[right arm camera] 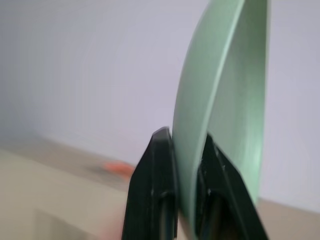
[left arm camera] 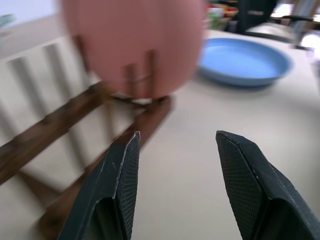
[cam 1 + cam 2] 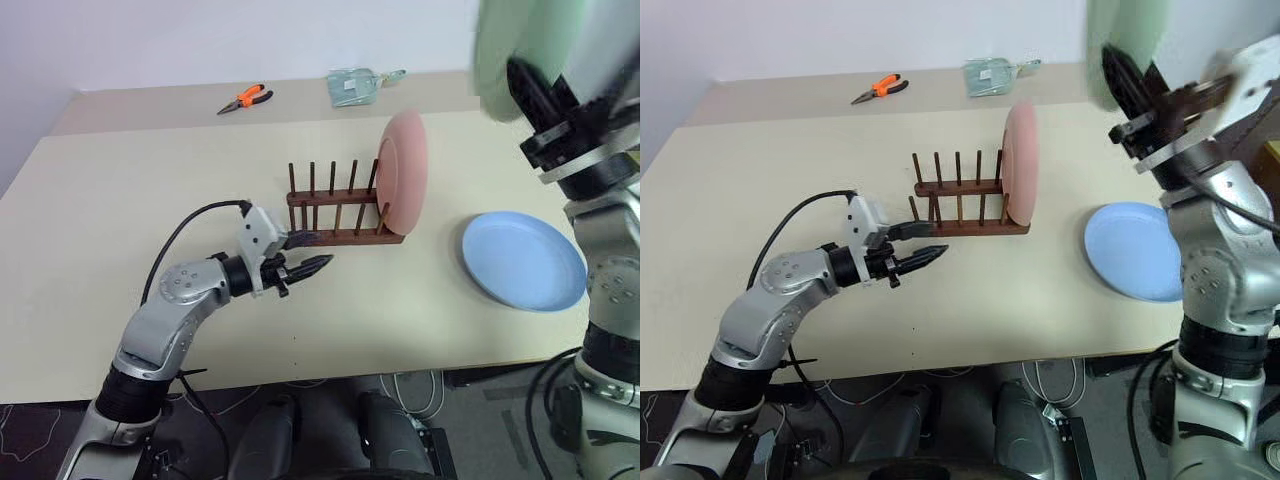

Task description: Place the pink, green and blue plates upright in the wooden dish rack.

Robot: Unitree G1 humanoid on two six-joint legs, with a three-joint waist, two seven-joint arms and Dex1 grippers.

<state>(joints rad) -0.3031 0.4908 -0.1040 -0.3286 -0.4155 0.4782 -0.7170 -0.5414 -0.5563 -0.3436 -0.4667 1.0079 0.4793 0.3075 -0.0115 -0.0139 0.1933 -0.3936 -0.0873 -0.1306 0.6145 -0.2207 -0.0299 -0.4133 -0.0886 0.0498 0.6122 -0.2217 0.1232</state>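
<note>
The pink plate [image 3: 405, 170] stands upright in the right end slot of the wooden dish rack [image 3: 335, 215] on the table. Right of the rack the blue plate [image 3: 523, 260] lies flat near the table's edge. High at the right, my right gripper [image 1: 186, 150] is shut on the rim of the green plate [image 1: 225, 105], held edge-on in the air; it also shows as the pale green plate [image 3: 510, 50]. My left gripper [image 3: 312, 254] is open and empty, level just in front of the rack's left end, fingertips [image 2: 131, 150] toward the rack base.
Orange-handled pliers [image 3: 245, 98] and a pale green packet [image 3: 352, 86] lie at the back of the table [image 3: 120, 250]. A black cable runs from my left wrist. The left half of the table holds nothing else.
</note>
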